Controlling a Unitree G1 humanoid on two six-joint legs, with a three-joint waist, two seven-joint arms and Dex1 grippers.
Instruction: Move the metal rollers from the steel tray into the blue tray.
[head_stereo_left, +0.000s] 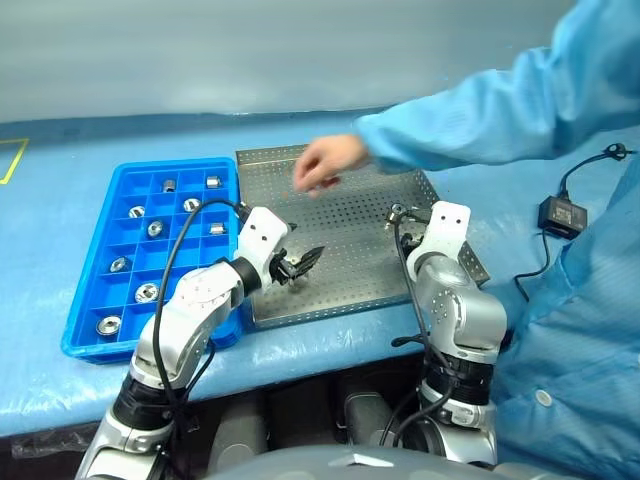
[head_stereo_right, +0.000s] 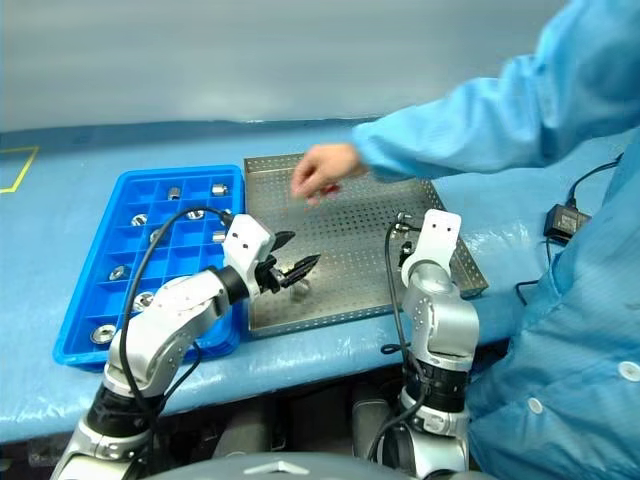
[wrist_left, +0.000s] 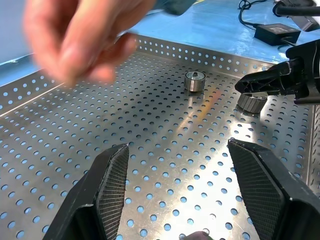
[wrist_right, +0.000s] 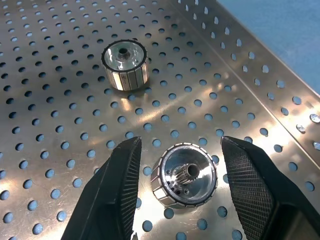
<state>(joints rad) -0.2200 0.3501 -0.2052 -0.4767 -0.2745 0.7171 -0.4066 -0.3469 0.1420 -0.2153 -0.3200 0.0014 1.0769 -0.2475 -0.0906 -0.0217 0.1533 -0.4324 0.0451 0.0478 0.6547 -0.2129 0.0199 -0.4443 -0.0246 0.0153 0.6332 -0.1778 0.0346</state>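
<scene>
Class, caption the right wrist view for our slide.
Open right gripper straddles one metal roller on the steel tray; another roller stands beyond.

A: What sits where on the table?

B: The blue tray (head_stereo_left: 88, 300) lies at nine o'clock of the steel tray (head_stereo_left: 370, 290), touching it, with metal rollers (head_stereo_left: 146, 293) in several compartments.

A: And the left gripper (head_stereo_left: 302, 262)?

B: Jaws apart, over the steel tray; a person's hand (head_stereo_left: 328, 165) hovers at twelve o'clock of it.
</scene>
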